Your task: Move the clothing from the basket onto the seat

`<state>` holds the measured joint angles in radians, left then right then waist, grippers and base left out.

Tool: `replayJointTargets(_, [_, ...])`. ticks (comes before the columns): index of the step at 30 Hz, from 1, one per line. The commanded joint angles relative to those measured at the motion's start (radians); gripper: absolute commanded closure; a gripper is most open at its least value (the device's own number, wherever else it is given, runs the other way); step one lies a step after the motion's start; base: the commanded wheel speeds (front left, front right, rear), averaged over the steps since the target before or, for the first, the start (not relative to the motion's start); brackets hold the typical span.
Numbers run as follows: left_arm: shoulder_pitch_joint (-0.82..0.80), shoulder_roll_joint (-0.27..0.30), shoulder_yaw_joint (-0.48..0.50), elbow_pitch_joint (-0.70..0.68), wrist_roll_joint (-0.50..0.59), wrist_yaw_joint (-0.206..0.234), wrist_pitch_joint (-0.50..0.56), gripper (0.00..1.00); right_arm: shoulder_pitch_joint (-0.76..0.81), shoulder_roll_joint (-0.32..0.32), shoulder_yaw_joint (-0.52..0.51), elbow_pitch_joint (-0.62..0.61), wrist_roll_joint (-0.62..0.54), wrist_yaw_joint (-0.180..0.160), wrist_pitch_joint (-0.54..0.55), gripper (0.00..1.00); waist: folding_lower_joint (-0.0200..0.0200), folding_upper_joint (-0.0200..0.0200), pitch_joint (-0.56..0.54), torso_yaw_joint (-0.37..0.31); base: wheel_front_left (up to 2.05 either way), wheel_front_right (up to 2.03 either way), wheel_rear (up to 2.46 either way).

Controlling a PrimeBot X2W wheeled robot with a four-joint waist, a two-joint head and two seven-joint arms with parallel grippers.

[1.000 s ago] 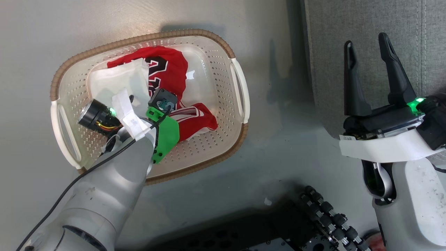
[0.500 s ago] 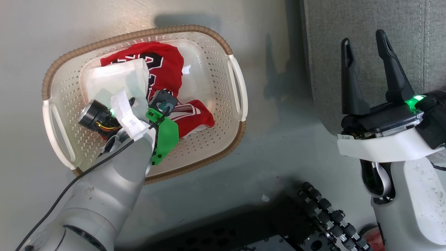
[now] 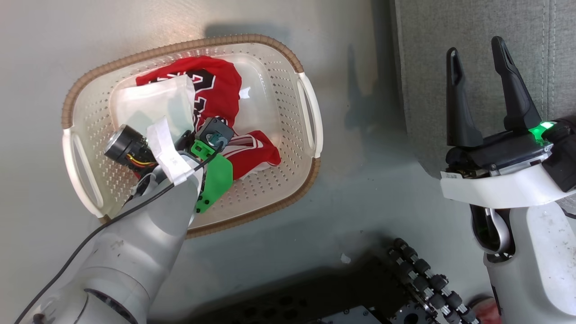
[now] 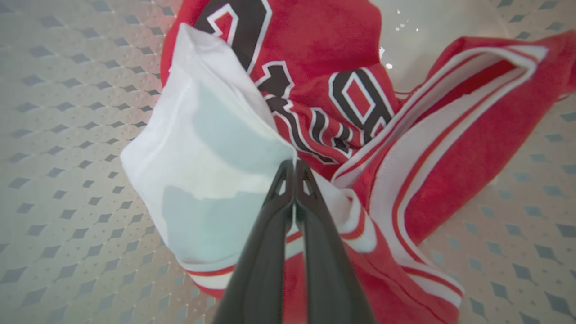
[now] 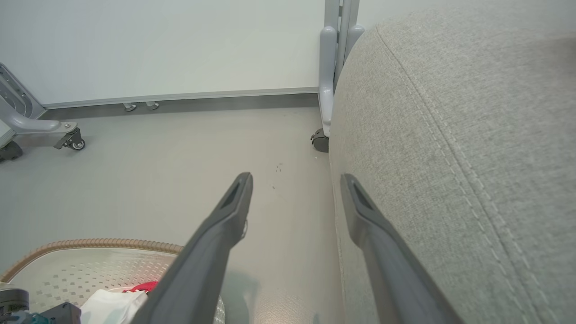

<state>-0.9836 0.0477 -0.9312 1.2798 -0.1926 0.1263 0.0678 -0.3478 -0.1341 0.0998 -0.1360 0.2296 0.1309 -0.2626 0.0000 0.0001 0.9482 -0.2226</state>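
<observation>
The cream perforated basket (image 3: 270, 49) with a brown rim stands on the grey floor. The red clothing (image 3: 220, 90) with white trim and black lettering lies bunched inside it. My left arm reaches down into the basket. In the left wrist view, my left gripper (image 4: 294, 165) is shut, pinching a white fold of the clothing (image 4: 315, 54). My right gripper (image 3: 474, 47) hangs open and holds nothing, just over the left edge of the light-grey seat (image 3: 423, 45). The right wrist view shows its fingers (image 5: 295, 179) apart beside the seat (image 5: 450, 112), with the basket rim (image 5: 90, 245) below.
My dark base with black roller wheels (image 3: 423, 279) sits at the bottom of the head view. A grey wheeled stand leg (image 5: 333, 81) rises by the seat's far corner, and another castered frame (image 5: 67, 137) stands near the wall.
The whole head picture has hardly shifted, so the camera stayed almost still. My left wrist stays over the clothing in the basket, and the right gripper stays open.
</observation>
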Motion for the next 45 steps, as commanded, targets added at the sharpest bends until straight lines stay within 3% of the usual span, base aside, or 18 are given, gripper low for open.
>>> replayJointTargets(1, [-0.001, 0.006, 0.000, 0.002, -0.010, 0.001, -0.013, 1.00, 0.002, -0.002, -0.003, 0.000, -0.005, 0.000, -0.003, 0.00, 0.0000, -0.0001, -0.018, 0.009, 0.00, 0.00, 0.00])
replayJointTargets(12, [0.118, 0.005, 0.019, -0.088, -0.106, -0.003, -0.130, 1.00, 0.049, -0.007, -0.010, 0.023, -0.016, 0.000, -0.003, 0.00, 0.0000, -0.0001, -0.198, 0.048, 0.00, 0.00, 0.00])
replayJointTargets(27, [0.343, 0.004, 0.032, -0.241, -0.292, 0.033, -0.297, 1.00, 0.216, -0.017, 0.004, 0.072, -0.031, 0.000, -0.003, 0.00, 0.0000, -0.0001, -0.587, 0.112, 0.00, 0.00, 0.00])
replayJointTargets(33, [0.402, 0.004, 0.064, -0.317, -0.360, 0.024, -0.326, 1.00, 0.291, -0.015, 0.016, 0.087, -0.020, 0.000, -0.003, 0.00, 0.0000, -0.0001, -0.728, 0.121, 0.00, 0.00, 0.00])
replayJointTargets(45, [0.471, 0.027, 0.129, -0.583, -0.357, 0.051, -0.334, 1.00, 0.414, -0.018, 0.064, 0.126, -0.026, 0.000, -0.003, 0.00, 0.0000, -0.0001, -0.925, 0.113, 0.00, 0.00, 0.00])
